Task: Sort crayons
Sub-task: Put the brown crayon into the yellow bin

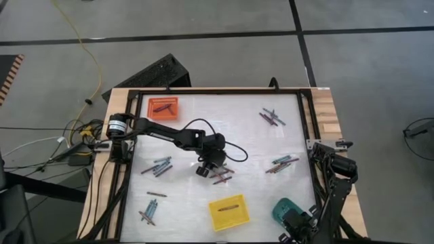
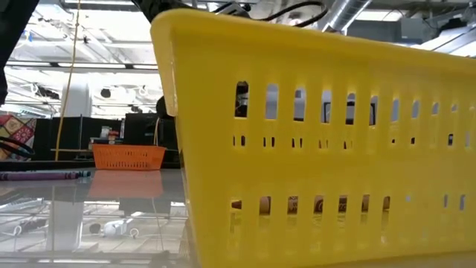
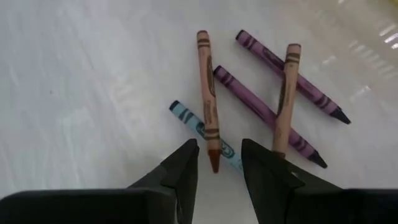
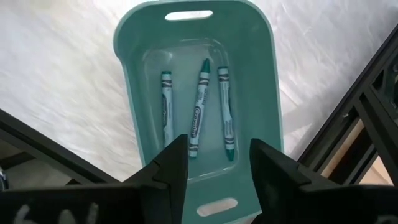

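Note:
Five crayons lie in a loose cluster [image 1: 220, 176] on the white table: two brown-orange ones [image 3: 207, 93], two purple ones [image 3: 261, 106] and a light blue one [image 3: 193, 121]. My left gripper [image 3: 219, 152] hovers open just over this cluster. Its fingers stand on either side of the pointed end [image 3: 213, 163] of one brown-orange crayon. At the near right corner my right gripper [image 4: 217, 155] hangs open above the teal tray [image 4: 134, 93]. Three teal crayons [image 4: 198, 115] lie flat on the tray's floor.
More crayon groups lie at left [image 1: 157, 167], near left [image 1: 150, 210], far right [image 1: 273, 117] and right [image 1: 283, 164]. An orange tray [image 1: 163, 107] with two dark crayons stands far left. A yellow tray [image 1: 229, 211] holding one crayon stands near the front edge. A black frame [image 1: 306, 115] borders the table.

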`<act>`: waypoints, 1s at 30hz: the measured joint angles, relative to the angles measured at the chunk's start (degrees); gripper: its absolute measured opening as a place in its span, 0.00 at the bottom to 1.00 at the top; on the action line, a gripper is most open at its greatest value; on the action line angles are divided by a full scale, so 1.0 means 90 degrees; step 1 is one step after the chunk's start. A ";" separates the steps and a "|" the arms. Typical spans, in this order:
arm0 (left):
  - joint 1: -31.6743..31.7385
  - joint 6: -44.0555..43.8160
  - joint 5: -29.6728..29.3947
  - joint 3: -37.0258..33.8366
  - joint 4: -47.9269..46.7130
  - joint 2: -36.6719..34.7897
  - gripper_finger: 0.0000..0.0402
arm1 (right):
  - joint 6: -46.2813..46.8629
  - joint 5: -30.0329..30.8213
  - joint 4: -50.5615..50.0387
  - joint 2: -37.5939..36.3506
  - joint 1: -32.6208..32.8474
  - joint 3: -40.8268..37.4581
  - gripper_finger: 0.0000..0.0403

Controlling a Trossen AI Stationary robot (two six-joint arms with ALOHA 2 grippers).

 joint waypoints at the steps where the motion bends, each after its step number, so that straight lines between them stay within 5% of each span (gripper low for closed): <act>1: -0.0004 -0.0040 -0.0014 0.0000 0.0098 0.0042 0.28 | -0.0002 0.0011 -0.0002 0.0000 0.0000 0.0000 0.41; 11: -0.0012 -0.0179 -0.0019 -0.0008 0.0148 0.0183 0.24 | -0.0002 0.0012 0.0021 0.0000 0.0000 0.0000 0.41; 30: -0.0002 -0.0009 -0.0024 -0.0002 0.0188 0.0179 0.01 | -0.0010 0.0012 0.0003 0.0000 0.0002 0.0000 0.41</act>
